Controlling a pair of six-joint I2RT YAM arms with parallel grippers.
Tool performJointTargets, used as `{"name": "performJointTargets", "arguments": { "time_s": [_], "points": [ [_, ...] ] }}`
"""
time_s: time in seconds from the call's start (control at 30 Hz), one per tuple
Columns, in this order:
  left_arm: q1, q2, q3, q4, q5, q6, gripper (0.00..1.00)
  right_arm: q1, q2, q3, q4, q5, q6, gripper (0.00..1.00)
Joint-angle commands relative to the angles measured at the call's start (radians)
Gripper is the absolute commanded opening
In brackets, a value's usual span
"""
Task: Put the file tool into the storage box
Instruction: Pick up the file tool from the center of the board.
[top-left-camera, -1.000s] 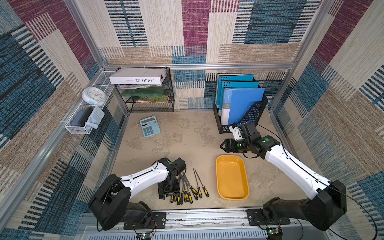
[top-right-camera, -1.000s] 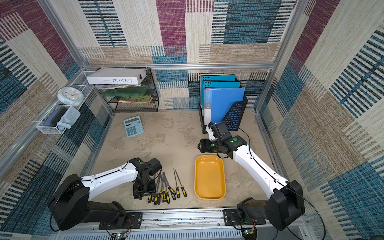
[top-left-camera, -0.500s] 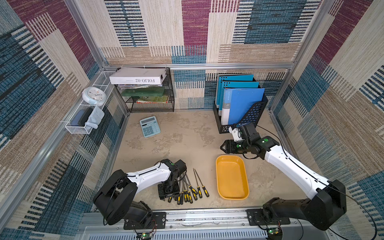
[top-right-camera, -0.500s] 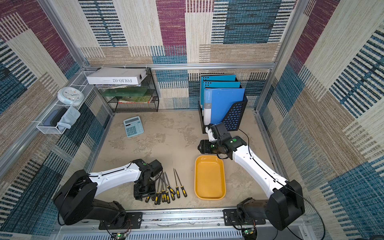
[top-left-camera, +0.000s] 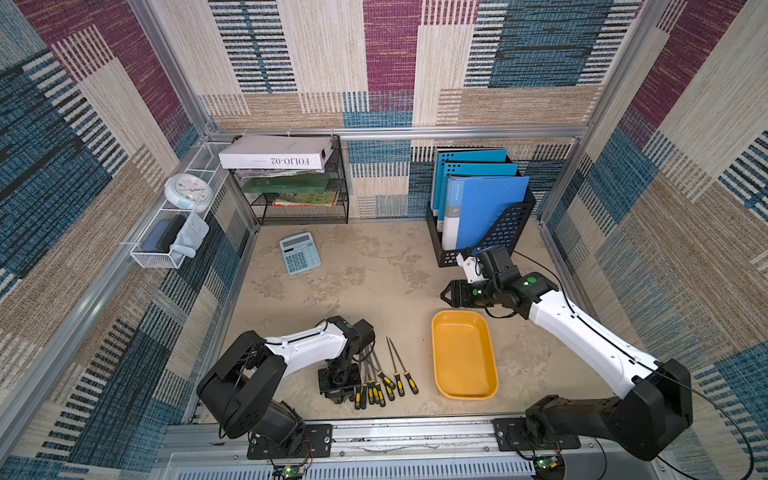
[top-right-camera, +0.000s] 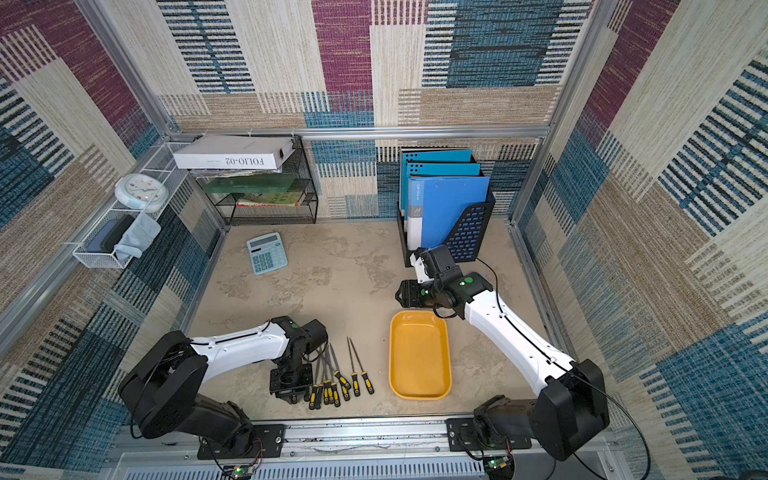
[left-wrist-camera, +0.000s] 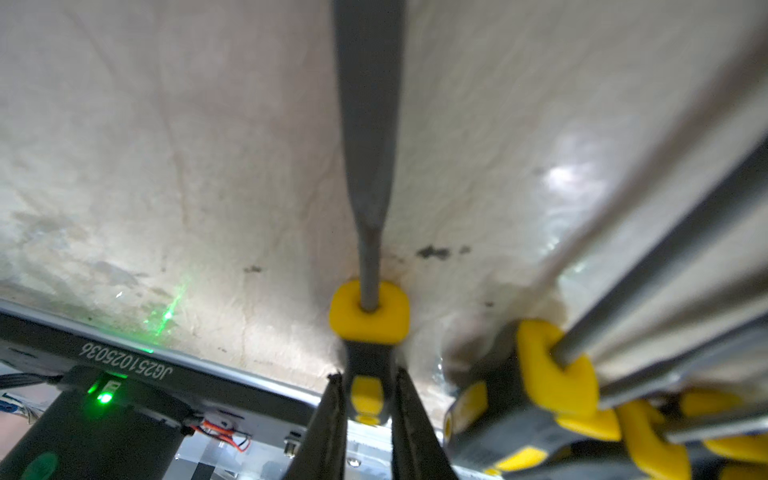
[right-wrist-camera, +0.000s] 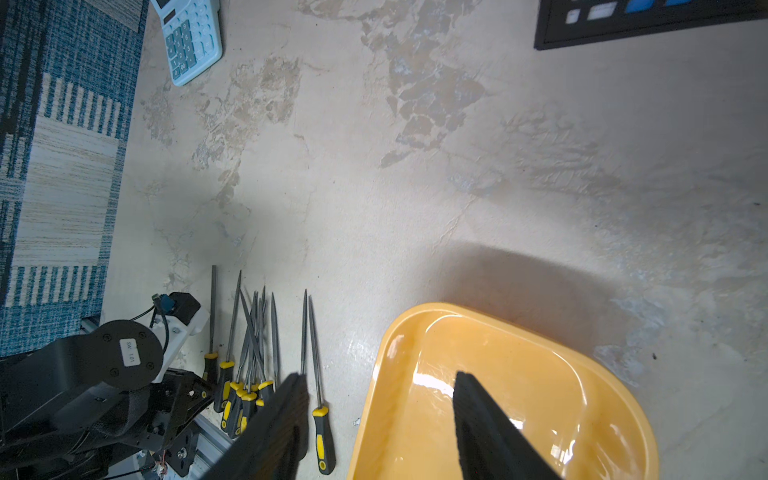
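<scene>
1. Between the jaws of the left gripper (left-wrist-camera: 368, 374): the black-and-yellow handle of one file (left-wrist-camera: 369, 174); jaws pressed against the handle on both sides; the grey blade runs straight out ahead of them, low over the table (left-wrist-camera: 166, 166); whether the file is lifted clear, cannot tell.
2. Just to one side of those jaws: the other files (left-wrist-camera: 557, 374), handles bunched, blades crossing; in a top view they lie as a cluster (top-left-camera: 376, 388) right beside the gripper (top-left-camera: 338, 395), handles toward the robot's base.
3. Past the cluster, farther from the left jaws: two files (top-left-camera: 401, 370) side by side, a little apart from the rest; beyond them the yellow tray (top-left-camera: 465, 361), well apart from the gripped file.
4. Right gripper (right-wrist-camera: 380, 378): jaws stand wide apart above the table; one finger (right-wrist-camera: 486, 424) hangs over the tray's end (right-wrist-camera: 540, 395), the other sits out over the table toward the files.
5. Well ahead of both pairs of jaws: a pale blue calculator (top-left-camera: 299, 252), flat on the table.
</scene>
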Motion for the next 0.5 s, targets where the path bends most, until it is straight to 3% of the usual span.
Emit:
{"name": "performJointTargets", "arguments": {
  "time_s": [0.0, 0.2, 0.33, 0.47],
  "points": [
    [0.001, -0.037, 0.002, -0.015, -0.043, 0.035, 0.18, 0.002, 0.004, 0.007, 0.011, -0.021, -0.003, 0.61],
    [0.001, -0.188, 0.031, -0.076, 0.012, 0.096, 0.09, 0.003, 0.021, 0.032, 0.034, -0.104, 0.014, 0.6],
    [0.0, -0.343, 0.116, -0.08, 0.121, 0.174, 0.08, 0.003, 0.021, 0.033, 0.147, -0.297, 0.074, 0.67],
    [0.0, -0.412, 0.221, -0.032, 0.287, 0.24, 0.07, 0.012, 0.036, -0.023, 0.339, -0.499, 0.224, 0.68]
  ]
}}
